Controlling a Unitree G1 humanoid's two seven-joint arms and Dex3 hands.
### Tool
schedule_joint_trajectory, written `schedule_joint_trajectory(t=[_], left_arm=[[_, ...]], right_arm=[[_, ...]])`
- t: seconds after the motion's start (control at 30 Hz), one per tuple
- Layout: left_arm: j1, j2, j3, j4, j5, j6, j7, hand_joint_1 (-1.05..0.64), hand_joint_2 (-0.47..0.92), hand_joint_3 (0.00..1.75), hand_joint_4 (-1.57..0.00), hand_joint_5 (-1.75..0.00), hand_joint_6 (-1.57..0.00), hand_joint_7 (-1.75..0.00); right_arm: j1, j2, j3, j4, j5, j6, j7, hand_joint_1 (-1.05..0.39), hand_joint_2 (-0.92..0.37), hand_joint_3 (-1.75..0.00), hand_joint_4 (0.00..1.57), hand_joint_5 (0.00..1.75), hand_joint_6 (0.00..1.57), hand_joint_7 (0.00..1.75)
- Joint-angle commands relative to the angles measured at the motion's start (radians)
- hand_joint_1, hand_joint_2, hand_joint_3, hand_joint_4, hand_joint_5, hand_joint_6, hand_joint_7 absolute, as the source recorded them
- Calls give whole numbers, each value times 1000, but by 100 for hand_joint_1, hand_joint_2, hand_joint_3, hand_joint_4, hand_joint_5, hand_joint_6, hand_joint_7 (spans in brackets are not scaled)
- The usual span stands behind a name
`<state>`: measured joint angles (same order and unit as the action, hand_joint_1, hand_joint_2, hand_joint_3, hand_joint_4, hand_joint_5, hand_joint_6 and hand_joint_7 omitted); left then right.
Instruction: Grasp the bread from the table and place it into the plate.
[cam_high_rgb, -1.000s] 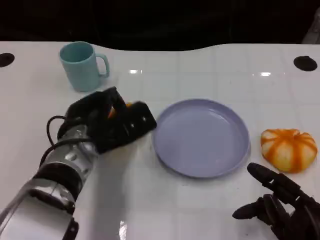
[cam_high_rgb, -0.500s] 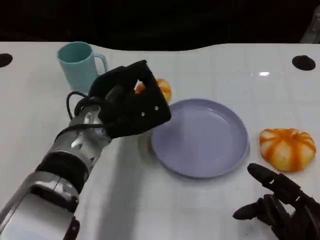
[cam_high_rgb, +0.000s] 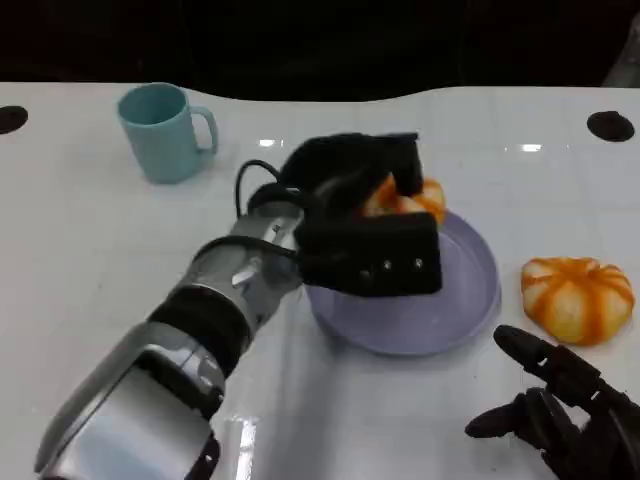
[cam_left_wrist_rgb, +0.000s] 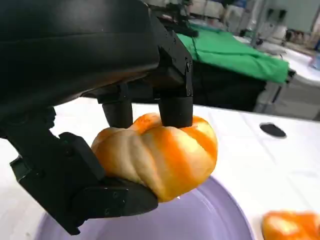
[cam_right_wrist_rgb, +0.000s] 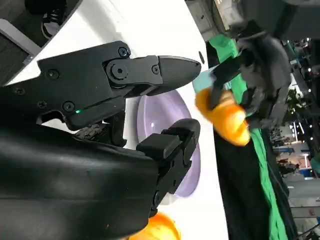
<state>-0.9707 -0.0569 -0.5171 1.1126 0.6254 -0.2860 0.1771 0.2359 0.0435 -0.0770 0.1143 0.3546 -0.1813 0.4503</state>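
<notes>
table (cam_high_rgb: 90, 250), bearing all | plate (cam_high_rgb: 470, 300), beneath left hand, nothing resting on it yet | left hand (cam_high_rgb: 365, 225), clamped on bread | right hand (cam_high_rgb: 560, 415), fingers apart, idle | bread (cam_high_rgb: 405, 198), grasped, lifted above plate; release pending

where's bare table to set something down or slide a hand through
Bare table stretches below the mug, beside the left arm. There is another free strip beyond the plate, toward the far edge. It is crowded between the plate, the second bread and the right hand, and where the left hand holds bread.
</notes>
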Motion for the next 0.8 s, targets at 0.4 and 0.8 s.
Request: schedule_joint_trajectory(t=[0.4, 0.8], left_arm=[[-70, -43, -31, 97, 22, 2, -26, -17, 66, 69, -83, -175, -68, -149], [-92, -22, -56, 117, 39, 35, -163, -54, 92, 20, -35, -21, -48, 0]], right_arm=[[9, -13, -5, -4, 10, -1, 5, -74, -92, -32, 73, 108, 102, 18], [10, -15, -3, -5, -1, -7, -5, -74, -92, -31, 74, 109, 103, 19]])
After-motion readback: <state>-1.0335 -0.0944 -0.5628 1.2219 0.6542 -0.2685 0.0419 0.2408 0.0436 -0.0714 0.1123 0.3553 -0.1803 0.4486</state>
